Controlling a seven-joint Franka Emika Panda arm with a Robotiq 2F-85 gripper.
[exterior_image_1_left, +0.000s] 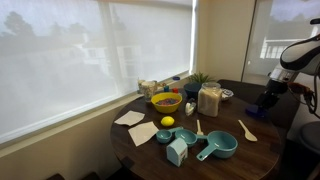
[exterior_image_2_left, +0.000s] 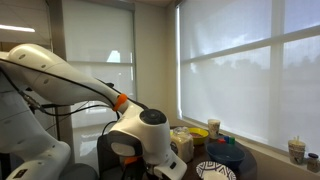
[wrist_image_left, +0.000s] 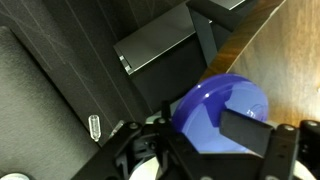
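So in the wrist view the hand (wrist_image_left: 205, 150) is right down on a blue lid (wrist_image_left: 215, 100). The lid sits between its fingers (wrist_image_left: 246, 131), with one dark pad lying over the near rim. The jaws look partway in, not wide, but I can't tell if they've actually bitten on the lid (the pad hides the contact). The wooden surface (wrist_image_left: 288, 55) runs off to the hand's right. In an exterior view, teal cups (exterior_image_1_left: 215, 148) and a lemon (exterior_image_1_left: 167, 122) sit well apart from the hand.
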